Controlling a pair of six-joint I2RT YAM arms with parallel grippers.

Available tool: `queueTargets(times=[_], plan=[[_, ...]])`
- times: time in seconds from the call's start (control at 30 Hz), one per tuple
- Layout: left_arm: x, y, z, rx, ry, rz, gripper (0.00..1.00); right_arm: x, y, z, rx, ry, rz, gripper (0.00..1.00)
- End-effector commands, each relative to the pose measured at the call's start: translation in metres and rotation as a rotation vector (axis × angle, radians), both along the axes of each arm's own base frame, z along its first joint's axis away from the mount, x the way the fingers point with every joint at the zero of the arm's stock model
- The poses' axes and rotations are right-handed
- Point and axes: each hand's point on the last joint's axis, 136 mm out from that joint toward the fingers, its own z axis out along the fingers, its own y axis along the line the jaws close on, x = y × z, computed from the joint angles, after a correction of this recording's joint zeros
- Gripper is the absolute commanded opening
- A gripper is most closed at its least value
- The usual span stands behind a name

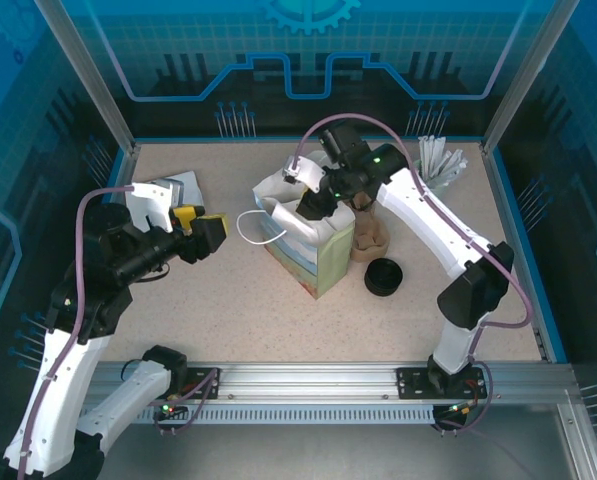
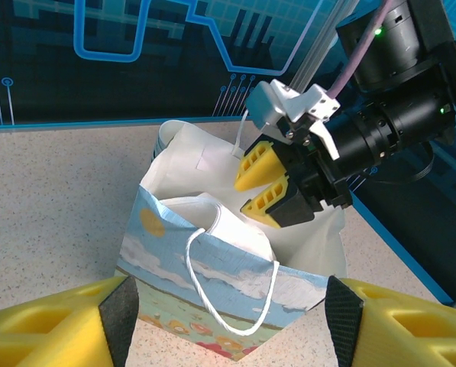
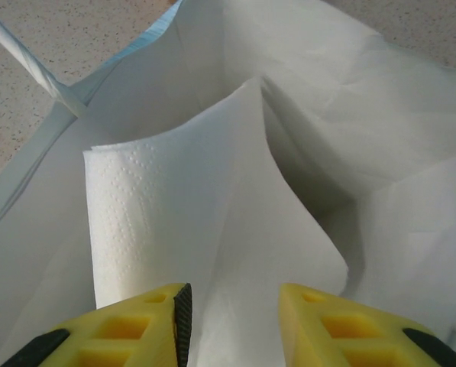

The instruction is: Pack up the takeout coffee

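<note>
A paper bag [image 1: 318, 262] printed with sky and flowers stands open in the middle of the table, its white rope handle [image 2: 212, 306] hanging down the near side. A folded white napkin [image 3: 174, 206] stands inside it, against the bag's white wall [image 3: 380, 99]. My right gripper [image 1: 311, 208] is lowered into the bag's mouth; its yellow fingers [image 3: 143, 321] are partly closed just above the napkin [image 2: 231, 225]. My left gripper [image 1: 218, 232] hovers left of the bag, open, with the bag [image 2: 212, 267] ahead between its fingers [image 2: 98, 321].
A brown cardboard cup carrier [image 1: 370, 240] sits right of the bag, with a black round lid [image 1: 383, 277] in front of it. White packets and sticks [image 1: 440, 160] lie at the back right. A grey flat item [image 1: 185, 184] lies at the back left.
</note>
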Motion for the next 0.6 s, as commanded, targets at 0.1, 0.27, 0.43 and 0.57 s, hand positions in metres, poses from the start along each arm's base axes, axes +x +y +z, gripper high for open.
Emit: queueTargets(times=[0.1,0.27,0.43,0.57], plan=[[0.001,-0.002,-0.001,-0.010,-0.003,-0.007,0.69,-0.009,0.016,-0.012,0.012,0.055,0.027,0.36],[0.000,-0.002,-0.001,-0.011,-0.003,-0.008,0.69,-0.014,0.021,-0.028,-0.002,0.090,0.033,0.37],[0.000,-0.002,-0.002,-0.011,-0.001,-0.008,0.69,-0.011,0.022,-0.046,-0.032,0.114,0.021,0.36],[0.000,-0.002,-0.002,-0.011,-0.001,-0.005,0.69,-0.008,0.020,-0.050,-0.052,0.110,0.008,0.36]])
